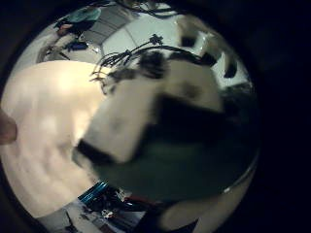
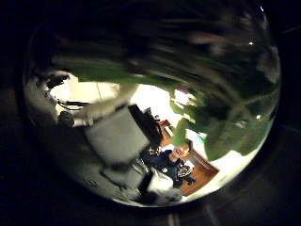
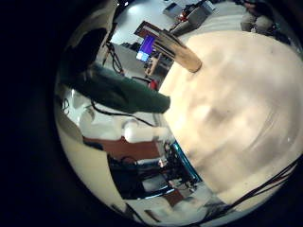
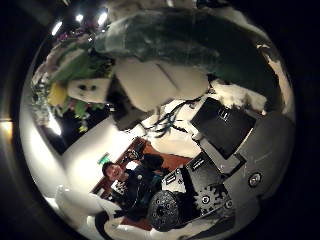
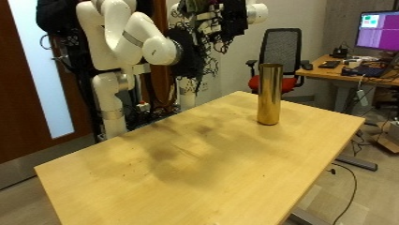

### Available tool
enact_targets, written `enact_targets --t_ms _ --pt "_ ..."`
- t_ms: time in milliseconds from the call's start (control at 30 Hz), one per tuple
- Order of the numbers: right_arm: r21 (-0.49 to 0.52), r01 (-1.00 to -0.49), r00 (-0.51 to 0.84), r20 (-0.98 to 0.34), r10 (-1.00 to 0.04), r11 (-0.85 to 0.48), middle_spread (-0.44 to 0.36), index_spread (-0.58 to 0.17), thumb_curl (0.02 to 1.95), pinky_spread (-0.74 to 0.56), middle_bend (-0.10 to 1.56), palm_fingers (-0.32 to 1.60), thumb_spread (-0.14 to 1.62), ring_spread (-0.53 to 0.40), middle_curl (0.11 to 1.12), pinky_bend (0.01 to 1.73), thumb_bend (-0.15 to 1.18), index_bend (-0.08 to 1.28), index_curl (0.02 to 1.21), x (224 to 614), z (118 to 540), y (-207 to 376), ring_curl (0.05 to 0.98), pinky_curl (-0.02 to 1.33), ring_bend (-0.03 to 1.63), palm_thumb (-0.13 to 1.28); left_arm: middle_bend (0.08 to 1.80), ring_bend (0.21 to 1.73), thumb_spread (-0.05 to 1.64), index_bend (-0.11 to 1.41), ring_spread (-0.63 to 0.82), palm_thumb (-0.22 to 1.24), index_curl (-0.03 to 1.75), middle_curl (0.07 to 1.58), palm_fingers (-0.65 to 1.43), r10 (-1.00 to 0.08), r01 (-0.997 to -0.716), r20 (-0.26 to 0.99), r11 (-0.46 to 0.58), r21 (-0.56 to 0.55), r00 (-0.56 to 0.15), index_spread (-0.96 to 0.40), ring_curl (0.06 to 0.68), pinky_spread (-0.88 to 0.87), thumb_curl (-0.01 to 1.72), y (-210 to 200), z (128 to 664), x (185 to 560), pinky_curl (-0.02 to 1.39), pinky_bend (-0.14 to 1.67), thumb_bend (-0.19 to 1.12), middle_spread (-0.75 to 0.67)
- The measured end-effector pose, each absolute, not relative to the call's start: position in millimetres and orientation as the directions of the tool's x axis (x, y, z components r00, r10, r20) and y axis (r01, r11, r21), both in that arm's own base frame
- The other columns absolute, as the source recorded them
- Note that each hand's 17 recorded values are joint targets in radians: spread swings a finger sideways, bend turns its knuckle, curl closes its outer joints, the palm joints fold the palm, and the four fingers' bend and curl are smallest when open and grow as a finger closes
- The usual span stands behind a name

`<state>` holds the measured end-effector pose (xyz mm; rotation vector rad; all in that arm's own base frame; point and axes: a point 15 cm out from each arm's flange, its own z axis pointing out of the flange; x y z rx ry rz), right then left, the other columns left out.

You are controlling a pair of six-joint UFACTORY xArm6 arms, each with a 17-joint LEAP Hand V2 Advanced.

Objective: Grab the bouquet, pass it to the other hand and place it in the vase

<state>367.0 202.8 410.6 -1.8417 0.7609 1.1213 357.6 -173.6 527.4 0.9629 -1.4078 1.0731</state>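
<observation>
The bouquet (image 2: pixel 202 80) is a bunch of leafy stems lying close across my left palm. My left hand (image 1: pixel 121 121) has its fingers open at the stems (image 1: pixel 185 165). From my right palm the stems (image 3: pixel 123 90) show close up, with the left hand (image 3: pixel 118 132) under them. The flower heads (image 4: pixel 65 90) point away from my right hand (image 4: pixel 215 165), whose fingers are curled round the bunch. In the outside view both hands (image 5: pixel 218 19) are high at the top edge, above the far side of the table. The tall gold vase (image 5: pixel 268 94) stands upright near the table's far corner.
The wooden table (image 5: pixel 187 164) spreads below both hands. Behind it are an office chair (image 5: pixel 285 52) and a desk with a monitor (image 5: pixel 378 28). A brown door (image 5: pixel 19 84) is off the table's near end.
</observation>
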Motion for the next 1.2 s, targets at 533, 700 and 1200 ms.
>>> enact_targets --t_ms 533,700,1200 --pt "-0.321 -0.847 0.399 -0.911 -0.107 -0.424 -0.187 -0.282 0.84 -0.35 1.17 0.78 0.86 -0.229 0.74 1.06 -0.03 0.74 0.88 378.9 409.4 192.5 0.624 1.07 1.34 0.88 0.84 1.43 0.29 0.53 -0.43 1.23 -0.02 1.15 1.03 0.079 -0.969 0.982 0.165 -0.184 -0.173 -0.45 0.568 -0.57 0.72 -161.6 553.6 366.4 0.64 1.20 -0.01 -0.62" --pt "-0.268 -0.889 0.330 -0.937 -0.114 -0.372 -0.135 -0.280 0.70 -0.38 0.77 0.01 1.05 -0.191 0.60 0.90 -0.02 0.33 0.70 378.5 390.1 174.6 0.550 0.92 1.16 0.82 0.85 1.44 0.21 0.61 -0.42 1.23 -0.02 1.21 1.00 0.067 -0.962 0.972 0.142 -0.232 -0.225 -0.54 0.588 -0.57 0.78 -154.8 562.5 363.8 0.65 1.20 -0.01 -0.64" --pt "-0.288 -0.933 0.310 -0.948 -0.076 -0.216 0.073 -0.397 0.49 0.30 0.16 -0.12 1.08 0.164 0.31 0.35 -0.03 0.11 0.27 397.5 397.5 140.6 0.233 0.46 0.39 0.76 0.87 1.48 0.15 0.76 -0.42 1.22 -0.02 1.29 0.97 -0.068 -0.894 0.893 -0.037 -0.447 -0.444 -0.69 0.614 -0.56 0.88 -79.4 672.9 354.4 0.70 1.23 -0.02 -0.67"
